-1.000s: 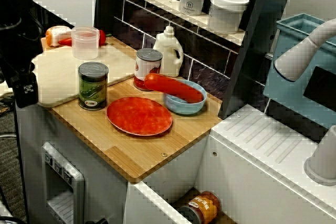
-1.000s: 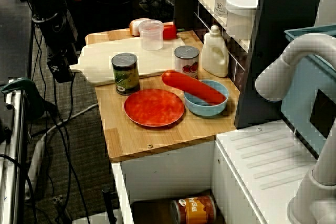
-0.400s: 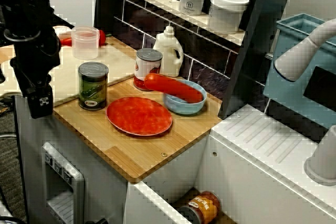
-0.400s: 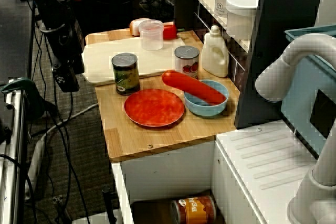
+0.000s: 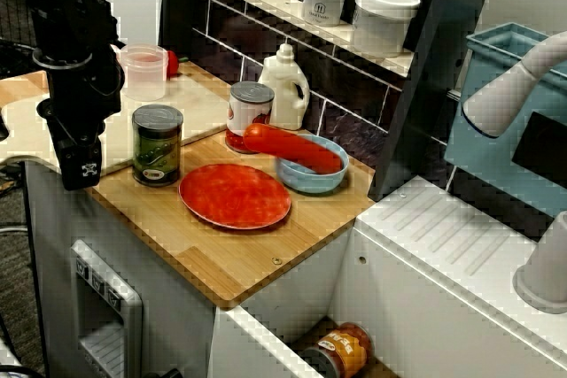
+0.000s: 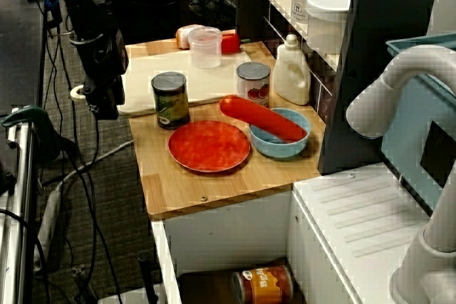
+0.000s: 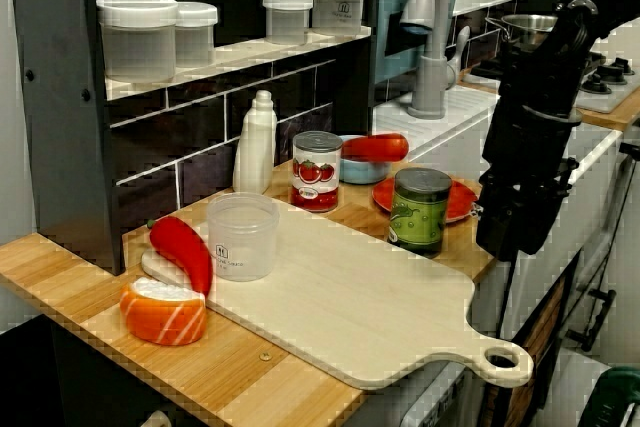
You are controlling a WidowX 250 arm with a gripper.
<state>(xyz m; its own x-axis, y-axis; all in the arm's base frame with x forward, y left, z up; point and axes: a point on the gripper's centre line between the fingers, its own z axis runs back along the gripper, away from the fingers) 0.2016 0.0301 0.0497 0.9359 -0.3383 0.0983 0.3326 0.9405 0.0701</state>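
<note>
My black gripper [image 5: 78, 171] hangs at the counter's left edge, over the handle end of the pale cutting board [image 7: 350, 307]. It points down, and its jaws read as one dark block, so their state is unclear. Nothing shows in it. Nearest is a green-labelled can [image 5: 157, 144], a short way to its right and apart from it. In the higher view the gripper [image 6: 105, 107] is left of this can [image 6: 170, 100]. From the board's end, the gripper [image 7: 515, 232] stands just right of the can [image 7: 420, 209].
A red plate [image 5: 235, 195], a blue bowl [image 5: 312, 177] holding a long red piece [image 5: 292, 148], a tomato can [image 5: 251, 115] and a white bottle [image 5: 285, 88] stand right of the green can. On the board are a clear cup [image 7: 241, 236], a red pepper [image 7: 184, 252] and an orange-white slice [image 7: 164, 310]. Jars [image 5: 384, 17] line the shelf.
The arm has swung right and inward from beyond the counter's left edge, now uncovering the ring of the board's handle and standing closer to the green can. Nothing on the counter moved.
</note>
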